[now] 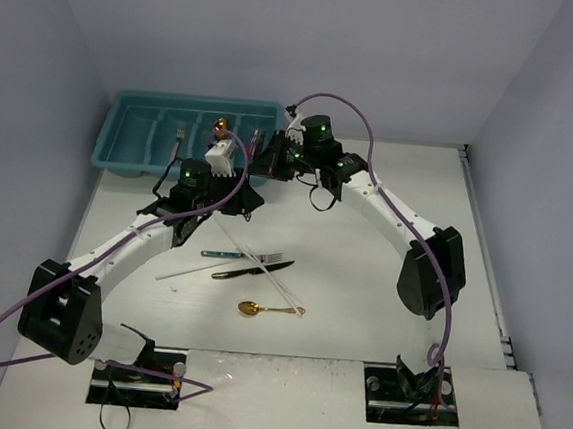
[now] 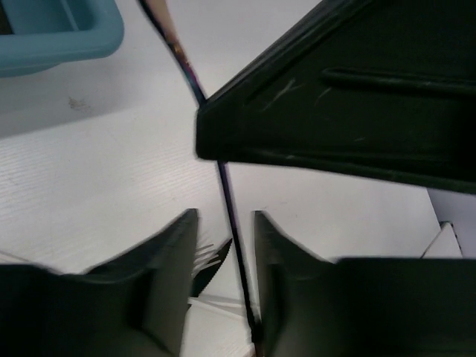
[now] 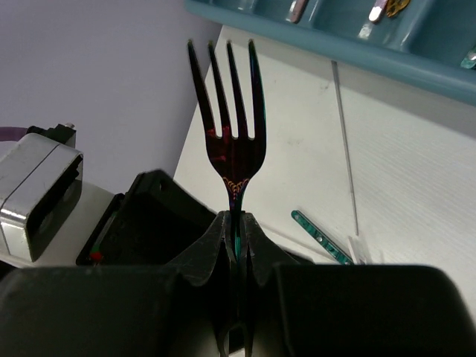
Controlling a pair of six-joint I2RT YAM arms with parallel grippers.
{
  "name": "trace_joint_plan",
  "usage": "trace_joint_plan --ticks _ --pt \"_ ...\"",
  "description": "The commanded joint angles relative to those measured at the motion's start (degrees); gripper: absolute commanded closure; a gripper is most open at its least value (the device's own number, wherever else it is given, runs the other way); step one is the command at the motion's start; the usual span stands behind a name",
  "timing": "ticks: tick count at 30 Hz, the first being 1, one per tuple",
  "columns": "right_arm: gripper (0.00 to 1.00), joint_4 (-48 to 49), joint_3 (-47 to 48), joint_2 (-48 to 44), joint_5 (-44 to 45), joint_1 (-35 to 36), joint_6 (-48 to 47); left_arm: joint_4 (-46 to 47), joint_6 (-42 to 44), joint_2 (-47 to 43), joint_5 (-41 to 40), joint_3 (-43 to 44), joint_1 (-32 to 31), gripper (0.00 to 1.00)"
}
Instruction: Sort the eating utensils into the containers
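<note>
— What's the right gripper (image 3: 236,223) got?
— A dark fork (image 3: 232,134), 4 tines up, its neck pinched tight between the fingers (image 3: 262,249).
— And behind it?
— The teal tray (image 3: 357,48) runs along the top, with a few utensil ends (image 3: 377,10) showing inside. A teal handle (image 3: 320,236) lies on the white table (image 3: 401,163), just right of the gripper.

Overhead view looks down from behind; both close wrist views share the tray (image 3: 320,41).

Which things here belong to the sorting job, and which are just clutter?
Job: teal plastic cutlery tray; dark iridescent fork in right gripper; gold spoon; black-handled knife; teal-handled knife; silver fork; white chopsticks.
Not job: purple cables; white table.
</note>
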Motion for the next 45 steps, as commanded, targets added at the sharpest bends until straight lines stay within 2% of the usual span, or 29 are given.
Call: trace_joint_plan --ticks 1,2,4,5,8,9,11,15,18,20,23,25,32,45 --pt "1.0 4.5 -1.2 -4.4 -2.7 0.9 0.7 3.1 2.0 -1.7 2.3 2.5 0.0 0.84" --pt "1.0 4.7 -1.4 -4.3 -2.9 0.9 0.7 3.1 2.1 -1.9 2.7 2.5 0.0 0.92" --pt "1.0 4.9 -1.5 -4.2 -3.2 0.9 0.8 3.1 2.3 -2.5 3.0 2.3 0.0 0.99" --pt "0.9 5.1 -1.0 -4.0 -3.7 0.8 0.5 2.7 2.3 -3.1 2.9 2.2 0.2 1.0" --pt "0.47 5.5 1.4 -3.3 -5.7 -0.4 -1.1 0.3 1.5 -4.7 2.3 2.3 1.5 1.0" --pt "0.38 5.5 2.3 -3.3 -6.3 -1.1 -2.2 -1.5 1.3 -4.9 2.6 2.8 3.3 1.0" --pt "0.27 5.3 4.0 -3.8 -7.5 -3.5 -4.2 -4.7 1.5 -5.0 4.2 4.2 7.1 1.0" --pt "0.17 5.1 3.8 -5.9 -9.6 -8.8 -7.6 -13.7 6.6 -3.0 6.8 9.1 16.0 1.0" --pt "0.15 4.8 0.0 -8.4 -10.6 -12.6 -11.2 -24.0 15.5 3.5 4.7 18.9 21.4 1.0" --pt "0.15 4.4 -2.7 -9.9 -10.5 -14.9 -14.2 -29.9 20.7 8.6 2.1 28.5 25.2 1.0" --pt "0.14 4.1 -6.7 -12.3 -9.2 -16.3 -17.4 -33.8 24.9 16.9 1.7 35.9 28.0 1.0" --pt "0.14 3.9 -9.1 -13.4 -8.8 -16.7 -18.9 -34.4 27.2 20.9 1.6 41.8 29.1 1.0" --pt "0.14 3.2 -12.8 -14.9 -8.6 -16.8 -20.7 -33.0 28.9 34.5 -1.6 51.7 29.5 1.0" --pt "0.14 1.8 -15.1 -16.1 -9.1 -17.4 -21.9 -33.0 29.1 50.2 -5.0 67.9 29.5 1.0"
